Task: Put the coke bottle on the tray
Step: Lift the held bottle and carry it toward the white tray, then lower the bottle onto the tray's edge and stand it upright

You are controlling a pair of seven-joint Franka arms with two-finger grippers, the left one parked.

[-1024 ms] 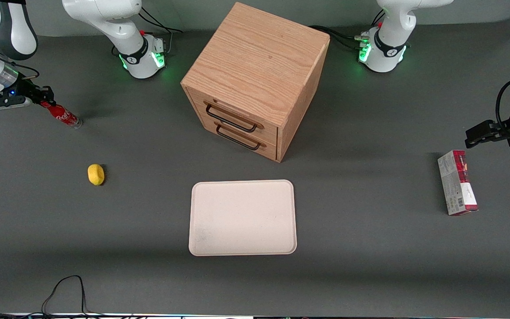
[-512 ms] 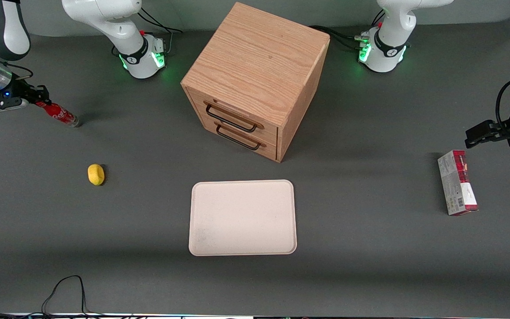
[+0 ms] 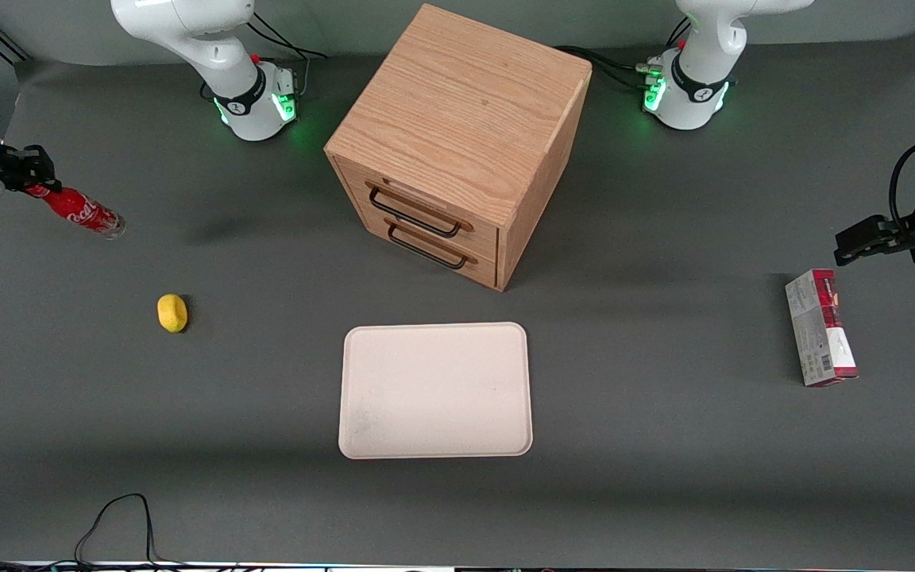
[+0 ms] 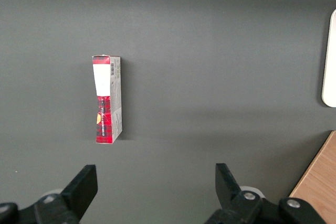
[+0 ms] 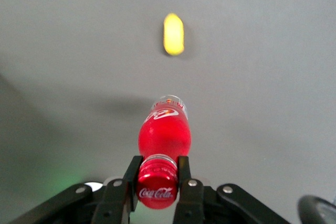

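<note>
My right gripper (image 3: 28, 184) (image 5: 157, 171) is shut on the neck of the coke bottle (image 3: 80, 212) (image 5: 164, 135), a slim red bottle with white script and a clear base. It hangs tilted above the table at the working arm's end, its base pointing toward the table's middle. Both black fingers (image 5: 182, 167) press on the neck just under the red cap. The tray (image 3: 435, 391), pale cream-pink with a low rim, lies flat nearer the front camera than the cabinet, with nothing on it. The tray edge (image 4: 329, 61) also shows in the left wrist view.
A wooden two-drawer cabinet (image 3: 457, 143) stands mid-table. A small yellow object (image 3: 172, 312) (image 5: 174, 34) lies between the held bottle and the tray. A red-and-grey carton (image 3: 820, 327) (image 4: 107, 99) lies toward the parked arm's end. A black cable (image 3: 112, 524) loops at the table's front edge.
My gripper has carried the bottle up off the table and farther toward the working arm's edge of the table. The bottle's shadow now lies apart from it.
</note>
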